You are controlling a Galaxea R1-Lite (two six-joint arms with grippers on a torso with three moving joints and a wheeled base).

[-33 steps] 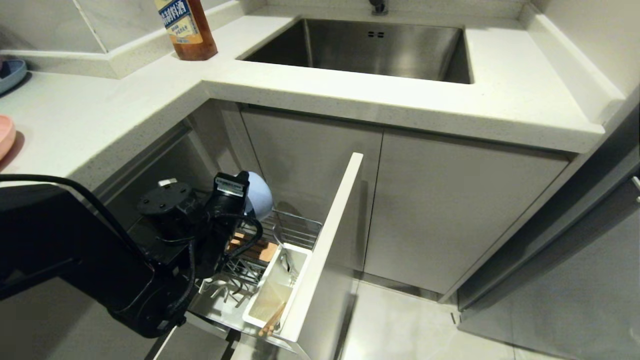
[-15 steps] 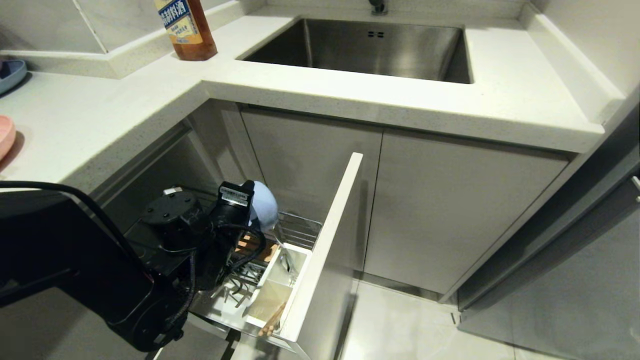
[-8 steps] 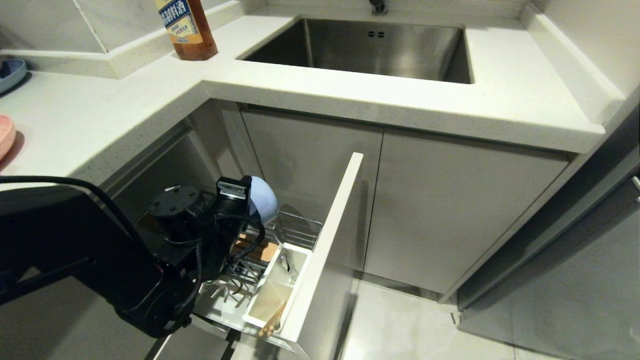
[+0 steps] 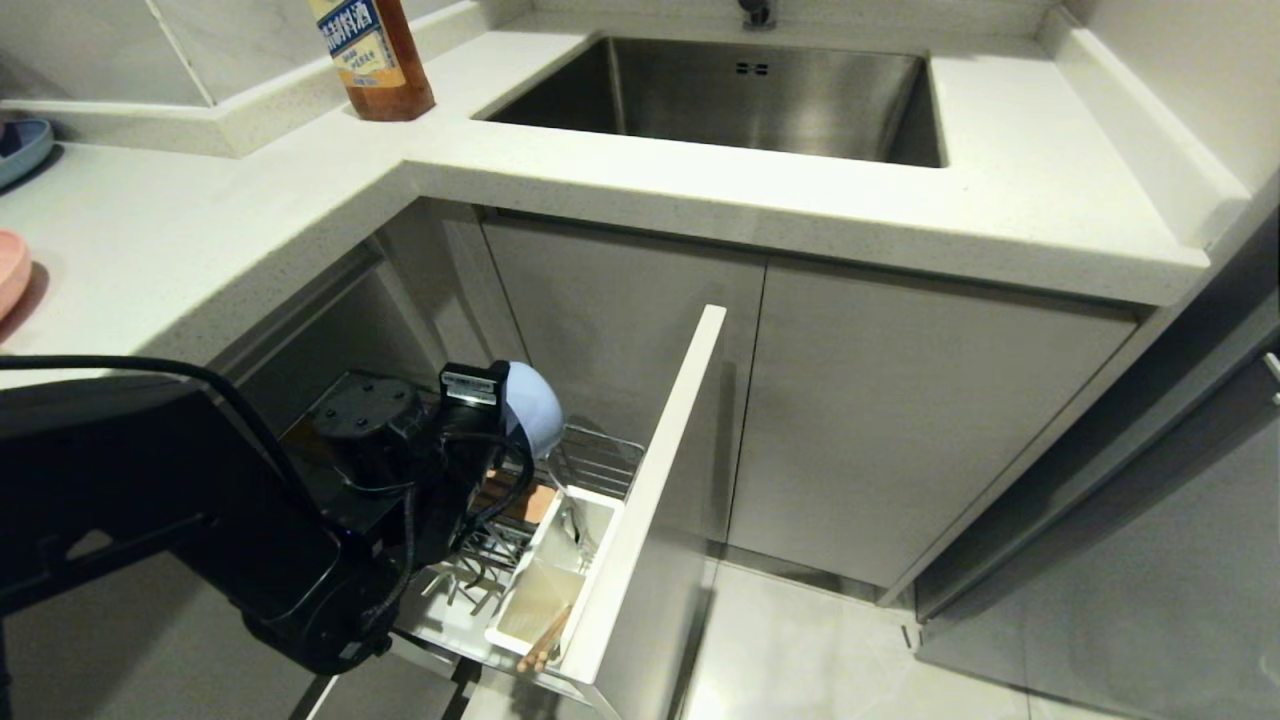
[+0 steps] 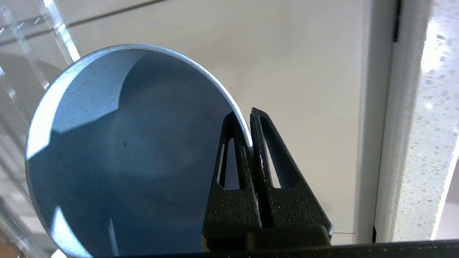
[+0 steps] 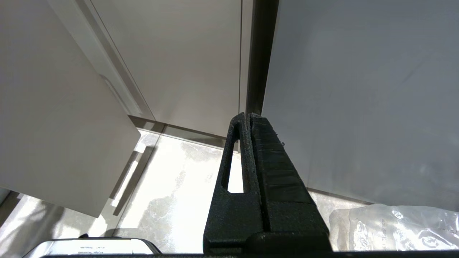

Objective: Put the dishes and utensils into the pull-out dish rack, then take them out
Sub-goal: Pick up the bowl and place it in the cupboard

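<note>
Head view
left claw (image 4: 497, 400): over the back of the pull-out dish rack (image 4: 590, 460), clamped on the rim of the light-blue bowl (image 4: 530, 410), bowl being lowered, its lower edge down at the wires
rack: pulled out under the table (image 4: 200, 250), pale grey front panel (image 4: 650, 480) on its right
utensil cup (image 4: 555, 570): white, at the rack's front edge against the panel; chopsticks (image 4: 540, 645) lean out of its near end, metal handles at its far end
table: pink dish (image 4: 10, 270) at left edge, blue dish (image 4: 22, 145) at far-left corner, sauce bottle (image 4: 372, 60) beside the sink (image 4: 720, 95)

Left wrist view
left claw (image 5: 251, 139): fingers pinched tight on the bowl (image 5: 125, 154) rim, one inside, one outside

Right wrist view
right claw (image 6: 247, 118): fingers pressed together, holds nothing, cabinet doors and floor beyond
</note>
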